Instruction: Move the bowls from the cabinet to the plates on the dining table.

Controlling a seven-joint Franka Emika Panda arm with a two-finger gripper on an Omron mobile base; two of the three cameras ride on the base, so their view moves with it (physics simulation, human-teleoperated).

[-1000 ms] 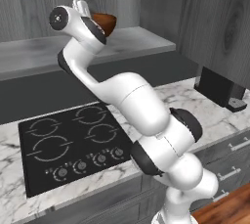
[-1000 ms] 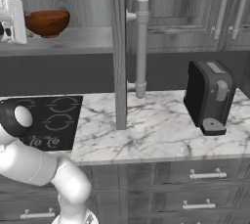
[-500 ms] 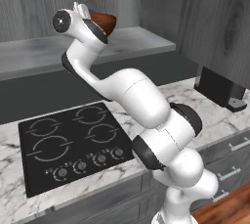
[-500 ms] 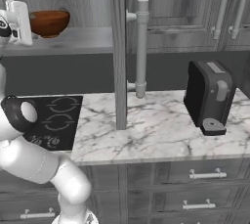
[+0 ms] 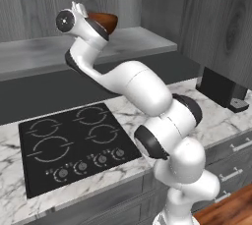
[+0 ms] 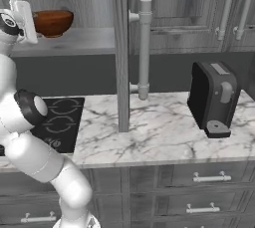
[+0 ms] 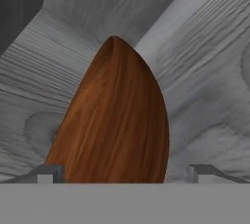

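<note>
The reddish-brown wooden bowl [image 5: 104, 21] stands on the open shelf of the dark grey cabinet [image 5: 128, 42]. In the right base view the bowl [image 6: 52, 22] sits at the upper left, and my gripper [image 6: 34, 23] is raised to shelf height right beside it. In the hand view the bowl [image 7: 114, 120] looms very close between my fingertips [image 7: 49, 172]. The left tip is at its edge and the right tip stands apart from it, so my gripper [image 7: 125, 171] is open around the bowl. The cream bowl, the plates and the dining table are out of view.
The cabinet's open door [image 6: 121, 53] juts out edge-on with its long bar handle [image 6: 144, 48]. Below lie the marble counter [image 6: 159, 132] with the black cooktop [image 5: 74, 143] and a dark coffee machine [image 6: 214, 97]. Drawers [image 6: 209, 177] run under the counter.
My hand has edged closer to the brown bowl along the shelf, and the elbow has swung a little. The bowl has shifted a little to the right.
</note>
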